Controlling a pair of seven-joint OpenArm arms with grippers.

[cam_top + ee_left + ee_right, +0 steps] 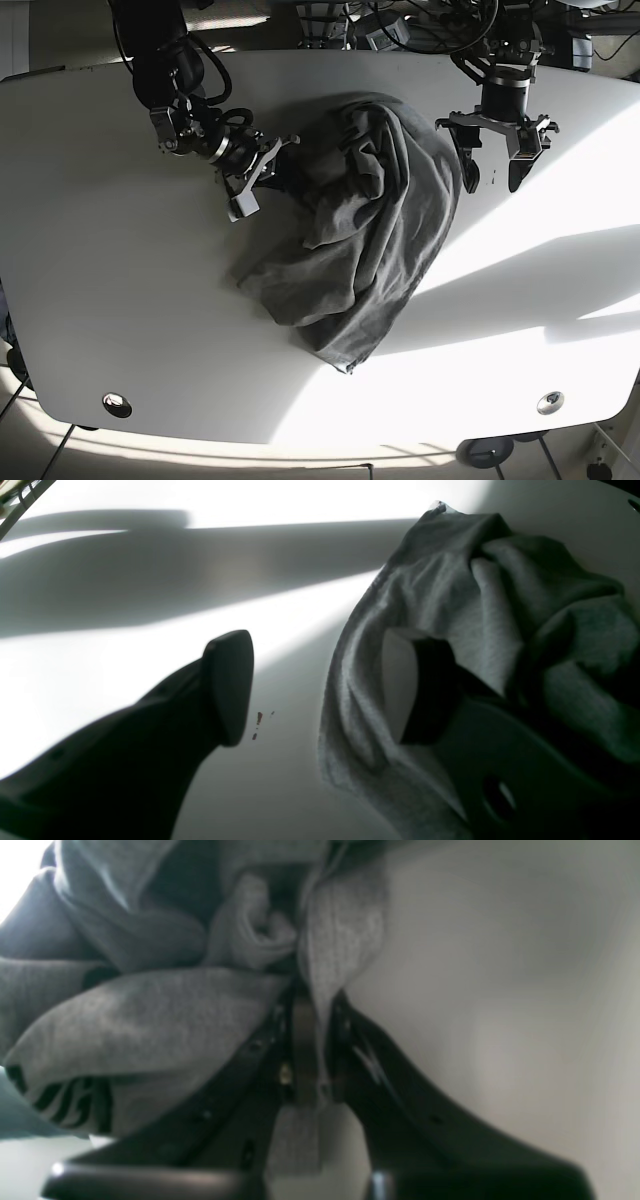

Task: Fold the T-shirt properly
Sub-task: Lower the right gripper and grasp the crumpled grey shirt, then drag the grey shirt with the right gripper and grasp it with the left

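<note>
The right claw (312, 1040) is closed on a fold of the grey T-shirt (370, 230), probably its edge; the left claw (495, 160) stands wide open, holding nothing, above the white desk (100, 280).

We see a grey T-shirt (365, 235) crumpled in a heap on the white table (120, 300). Our right gripper (268, 160) touches its edge; our left gripper (493, 165) hangs spread beside the other edge.
</note>
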